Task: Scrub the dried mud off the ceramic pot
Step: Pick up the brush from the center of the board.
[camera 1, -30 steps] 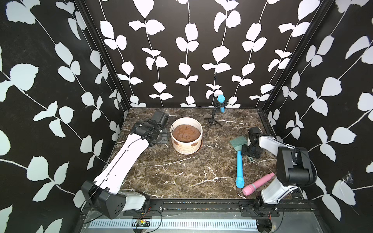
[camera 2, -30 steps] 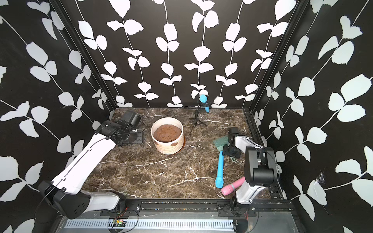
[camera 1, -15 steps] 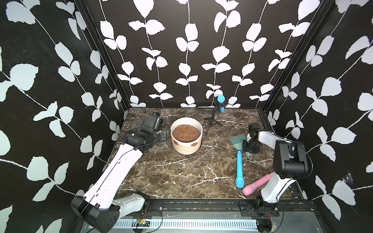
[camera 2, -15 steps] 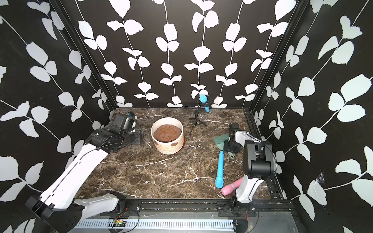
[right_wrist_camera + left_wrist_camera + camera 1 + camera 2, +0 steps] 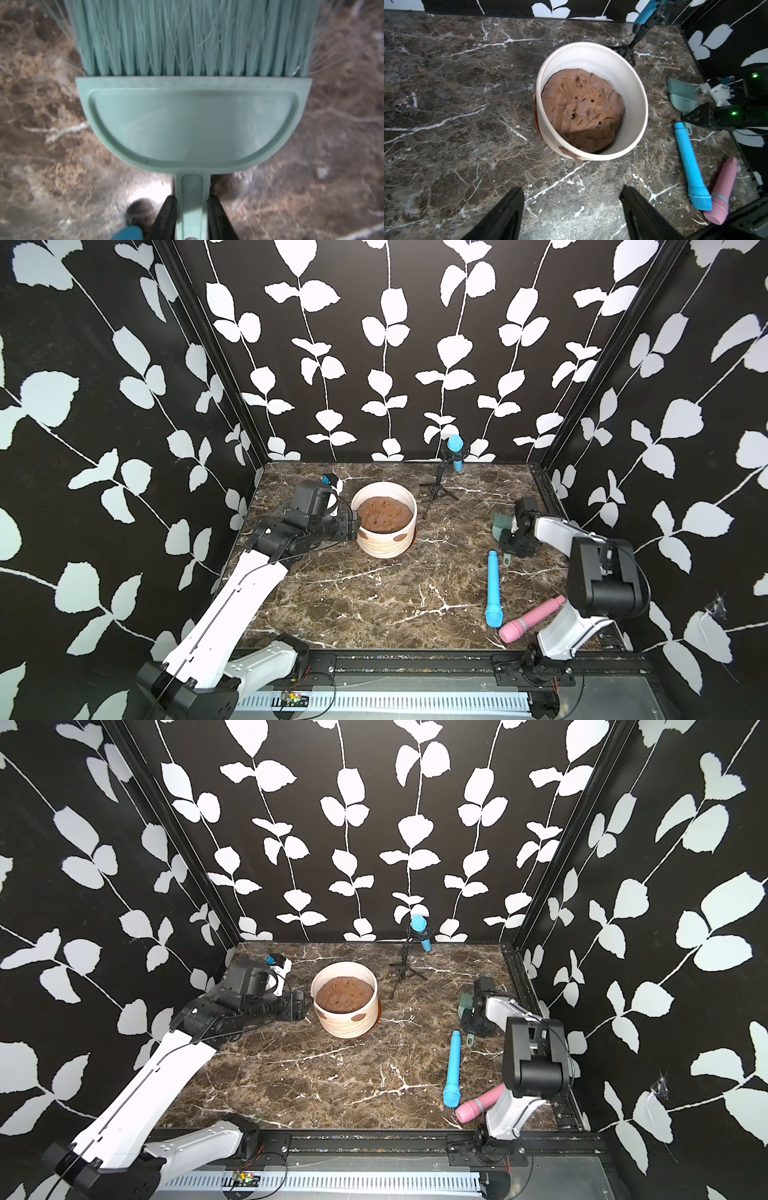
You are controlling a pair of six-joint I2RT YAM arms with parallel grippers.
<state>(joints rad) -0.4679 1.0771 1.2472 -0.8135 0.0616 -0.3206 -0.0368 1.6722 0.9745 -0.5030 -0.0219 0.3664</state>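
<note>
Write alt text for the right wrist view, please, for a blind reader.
The right gripper clamps the handle of a teal hand brush over the brown marble table, bristles pointing away. A blue microphone's end shows nearby.

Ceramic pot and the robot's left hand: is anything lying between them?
Nothing: in the left wrist view only bare marble table separates the open left hand from the ceramic pot.

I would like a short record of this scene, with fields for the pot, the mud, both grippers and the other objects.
ceramic pot: upright, holds brown soil
dried mud: inside the pot
left gripper: open, beside the pot, not gripping
right gripper: shut on green brush handle
others: blue microphone and pink microphone lying flat
</note>
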